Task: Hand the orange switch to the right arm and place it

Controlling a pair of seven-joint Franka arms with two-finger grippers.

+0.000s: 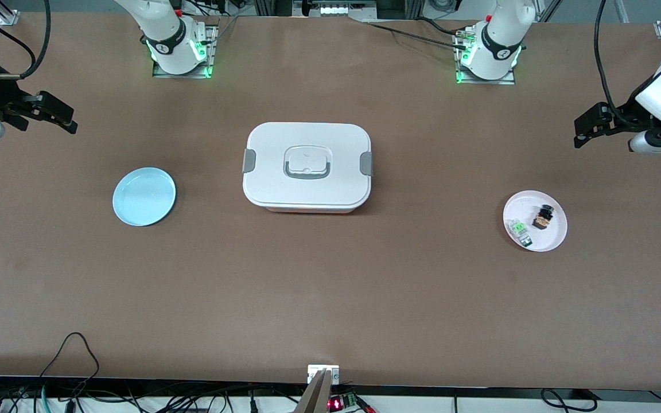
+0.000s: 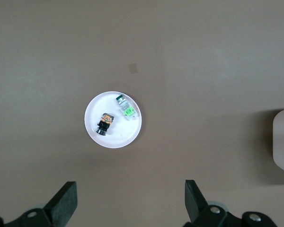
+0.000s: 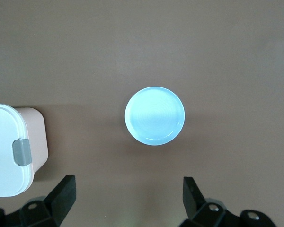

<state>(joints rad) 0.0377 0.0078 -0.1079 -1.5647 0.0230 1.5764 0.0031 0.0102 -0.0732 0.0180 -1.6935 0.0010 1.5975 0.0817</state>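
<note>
The orange switch (image 1: 543,217) lies on a small white plate (image 1: 553,236) toward the left arm's end of the table, beside a green-and-clear component (image 1: 520,230). In the left wrist view the switch (image 2: 104,124) and the plate (image 2: 119,138) show below my gripper. My left gripper (image 1: 588,126) is open and empty, up in the air at the table's end, short of the plate; it also shows in the left wrist view (image 2: 131,203). My right gripper (image 1: 58,115) is open and empty, up over the right arm's end of the table; it also shows in the right wrist view (image 3: 129,198).
A white lidded box (image 1: 307,166) with grey clasps stands mid-table. A light blue plate (image 1: 144,196) lies toward the right arm's end and shows in the right wrist view (image 3: 154,116). Cables run along the table's near edge.
</note>
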